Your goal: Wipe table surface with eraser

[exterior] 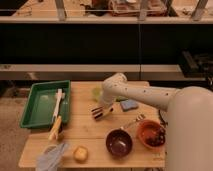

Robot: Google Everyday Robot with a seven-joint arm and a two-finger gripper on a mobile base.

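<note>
Eraser, a small blue block, lies flat on the wooden table, and everything else can be placed from it. To its left, close but not touching, hangs the gripper at the end of the white arm; whether its dark fingers are spread or pressed together cannot be told. Behind the gripper, up and left of the eraser, a pale green cup shows. Far left of the eraser sits a green tray with a white brush in it. Toward the front of the table from the eraser stand a dark purple bowl and, to the right of that, an orange bowl, with a fork between eraser and bowls. At the front left lie a round yellow fruit and a grey cloth.
</note>
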